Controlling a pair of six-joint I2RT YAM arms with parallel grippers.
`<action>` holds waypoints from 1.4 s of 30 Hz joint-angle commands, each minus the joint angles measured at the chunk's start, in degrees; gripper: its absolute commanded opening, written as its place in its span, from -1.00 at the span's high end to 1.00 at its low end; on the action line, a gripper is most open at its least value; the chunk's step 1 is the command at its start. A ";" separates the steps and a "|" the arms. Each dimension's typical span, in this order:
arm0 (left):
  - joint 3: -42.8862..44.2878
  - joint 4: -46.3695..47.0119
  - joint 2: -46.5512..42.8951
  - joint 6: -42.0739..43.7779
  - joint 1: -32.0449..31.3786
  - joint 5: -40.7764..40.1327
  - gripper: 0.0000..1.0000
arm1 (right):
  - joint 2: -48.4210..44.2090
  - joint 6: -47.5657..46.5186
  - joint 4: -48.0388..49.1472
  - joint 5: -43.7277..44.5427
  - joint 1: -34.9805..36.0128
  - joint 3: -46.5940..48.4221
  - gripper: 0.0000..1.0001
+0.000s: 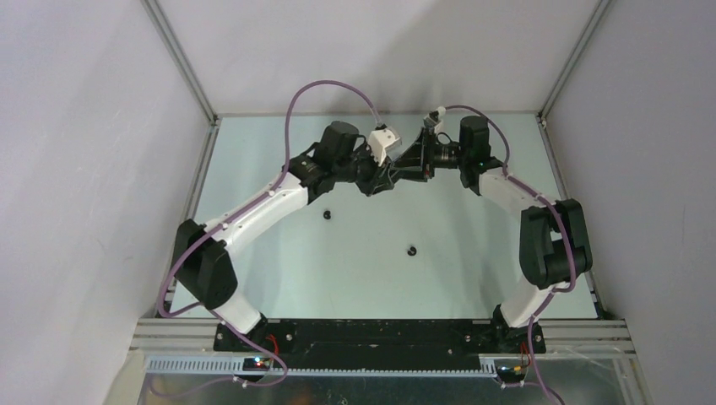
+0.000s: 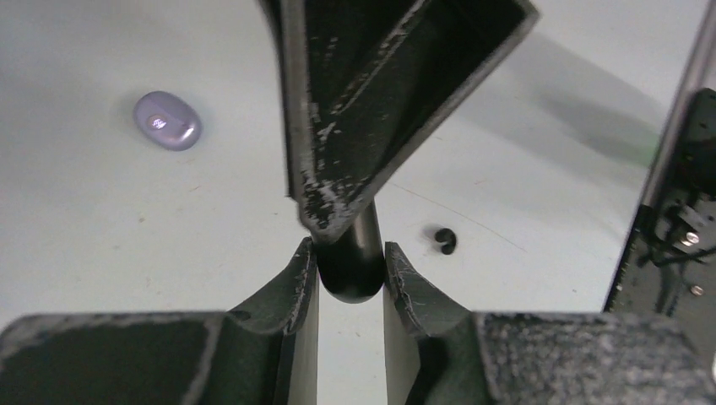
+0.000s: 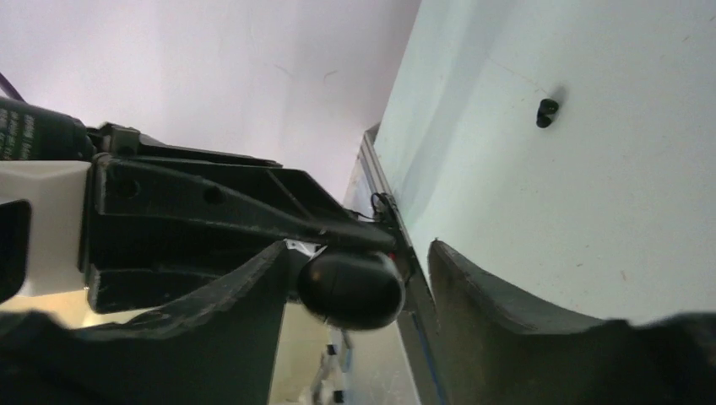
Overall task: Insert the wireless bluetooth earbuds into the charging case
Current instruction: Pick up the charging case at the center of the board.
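The case [image 2: 350, 272] shows only its rounded end; from above, the buds [image 1: 412, 251] are mere specks.

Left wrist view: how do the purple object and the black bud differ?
The purple object is a glossy, smooth oval; the black bud is dark and looks hooked. The purple object shows larger than the black bud. The purple object lies at upper left, the black bud at centre right. Both lie loose on the table.
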 commanded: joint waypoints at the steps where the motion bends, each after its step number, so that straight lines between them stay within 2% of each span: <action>1: 0.87 -1.02 -4.47 3.92 -0.48 9.18 0.89 | -3.20 -10.32 -0.87 -3.38 -0.53 1.49 -0.45; 2: 0.77 -1.76 -4.58 4.30 -0.50 10.00 0.87 | -3.89 -13.36 -5.03 -3.60 -0.81 2.20 -0.67; 3: 0.37 -2.11 -4.90 5.07 -0.53 12.01 0.86 | -4.47 -21.49 -12.23 -2.82 -0.99 3.83 -0.82; 4: 0.09 -2.53 -5.49 5.36 -0.47 14.11 0.82 | -6.09 -31.96 -15.30 -1.96 -1.56 4.43 -0.94; 5: -0.81 -2.63 -5.84 5.93 -0.48 15.02 0.79 | -7.33 -35.39 -20.90 0.53 -1.76 4.83 -0.97; 6: -1.34 -2.82 -6.65 6.32 -0.50 16.80 0.78 | -9.99 -42.31 -22.84 2.09 -2.35 4.79 -0.98; 7: -2.42 -2.91 -7.07 7.05 -0.49 17.46 0.76 | -11.44 -44.92 -24.22 5.02 -2.72 3.71 -0.98; 8: -2.98 -3.15 -8.01 7.45 -0.48 18.38 0.76 | -14.73 -47.57 -23.32 5.87 -3.91 1.00 -0.99; 10: -4.17 -4.41 -9.42 9.16 -0.47 19.61 0.75 | -19.97 -46.59 -15.39 6.35 -7.13 -4.43 -0.99; 12: -4.99 -6.10 -10.83 11.30 -0.45 20.64 0.74 | -24.66 -43.12 -5.67 2.94 -11.34 -9.05 -0.99; 13: -5.33 -6.83 -11.27 13.02 -0.42 21.01 0.72 | -27.20 -42.20 -0.50 -1.43 -12.41 -10.10 -0.99; 15: -5.39 -9.85 -12.31 15.92 -0.40 21.55 0.69 | -30.27 -44.21 1.18 -10.62 -15.34 -11.80 -0.99; 16: -5.15 -11.70 -12.75 17.47 -0.22 21.95 0.69 | -31.55 -51.48 -1.30 -13.78 -15.76 -12.02 -0.99; 17: -5.09 -13.32 -13.23 17.98 -0.22 22.24 0.68 | -34.00 -62.77 -9.21 -14.47 -15.10 -12.02 -0.99; 19: -5.01 -15.19 -13.93 19.48 -0.24 23.29 0.67 | -37.14 -77.10 -21.69 -12.59 -11.74 -12.07 -0.99; 20: -5.31 -15.46 -14.14 19.90 -0.27 23.56 0.66 | -37.79 -79.93 -25.84 -9.33 -10.23 -12.08 -0.99; 23: -6.18 -15.89 -15.52 20.39 -0.30 24.41 0.64 | -38.76 -88.95 -30.04 -2.81 -1.14 -11.84 -0.99; 26: -7.67 -15.84 -16.58 20.80 -0.31 24.68 0.64 | -37.40 -92.41 -33.06 5.82 7.70 -10.81 -0.93; 30: -10.36 -14.00 -18.24 20.52 -0.67 24.95 0.64 | -35.29 -92.16 -32.91 8.96 13.86 -8.83 -0.78; 32: -11.38 -13.55 -18.76 20.96 -1.10 23.84 0.64 | -34.35 -90.41 -32.77 11.46 16.37 -7.75 -0.64; 37: -12.44 -13.15 -18.37 21.77 -1.74 22.64 0.65 | -32.07 -89.73 -34.02 15.09 20.43 -6.39 -0.49; 42: -12.83 -13.30 -17.98 23.18 -2.23 21.16 0.66 | -30.36 -89.67 -35.05 16.87 23.03 -6.36 -0.23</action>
